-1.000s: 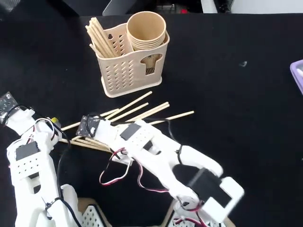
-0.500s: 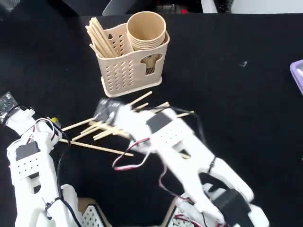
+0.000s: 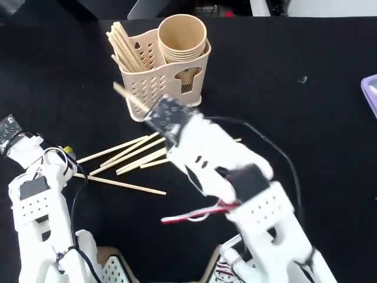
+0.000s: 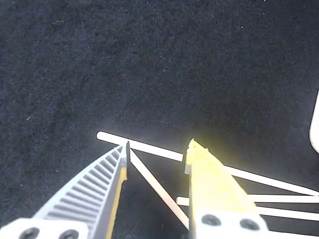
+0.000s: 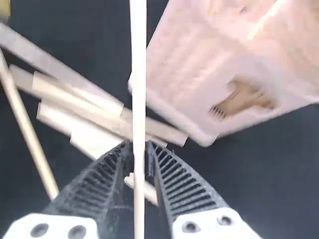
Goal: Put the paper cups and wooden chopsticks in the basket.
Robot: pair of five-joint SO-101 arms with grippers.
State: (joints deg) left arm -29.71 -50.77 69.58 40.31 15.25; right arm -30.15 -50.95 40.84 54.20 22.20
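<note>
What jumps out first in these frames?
The right gripper is shut on a single chopstick, held close to the basket. The basket already holds stacked paper cups and a bundle of chopsticks. More loose chopsticks lie scattered on the black table in front of the basket, with the left gripper open over the ends of a few.

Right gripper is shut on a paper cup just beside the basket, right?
The held thing is wrong: the right gripper is shut on a wooden chopstick, just beside the basket. The right wrist view shows the stick clamped.
</note>
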